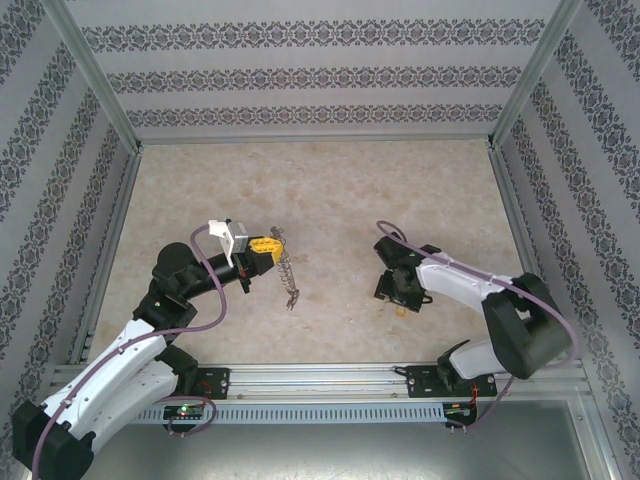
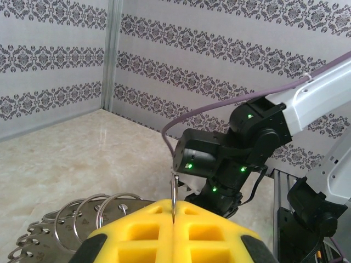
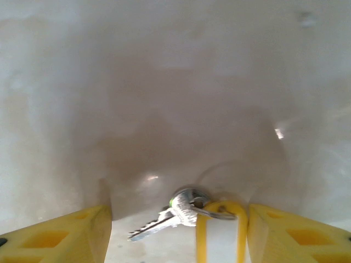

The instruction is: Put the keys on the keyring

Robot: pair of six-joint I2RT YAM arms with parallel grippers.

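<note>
My left gripper [image 1: 262,245] hangs above the table at centre left, its yellow fingers [image 2: 137,235] shut on the thin metal keyring [image 2: 174,193], which stands edge-on between them. The ring's cluster of small metal pieces dangles below it [image 1: 288,272]; in the left wrist view several smaller rings [image 2: 90,215] hang to the left. My right gripper [image 3: 178,238] is low over the table at centre right [image 1: 398,292] and open. Between its fingers lies a silver key [image 3: 160,222] joined to a yellow tag [image 3: 221,230]. Neither finger touches them.
The marble-patterned table [image 1: 320,190] is walled by patterned panels on three sides, with metal posts at the back corners. The right arm [image 2: 236,156] stands well to the right of the left gripper. A metal rail [image 1: 320,378] runs along the near edge.
</note>
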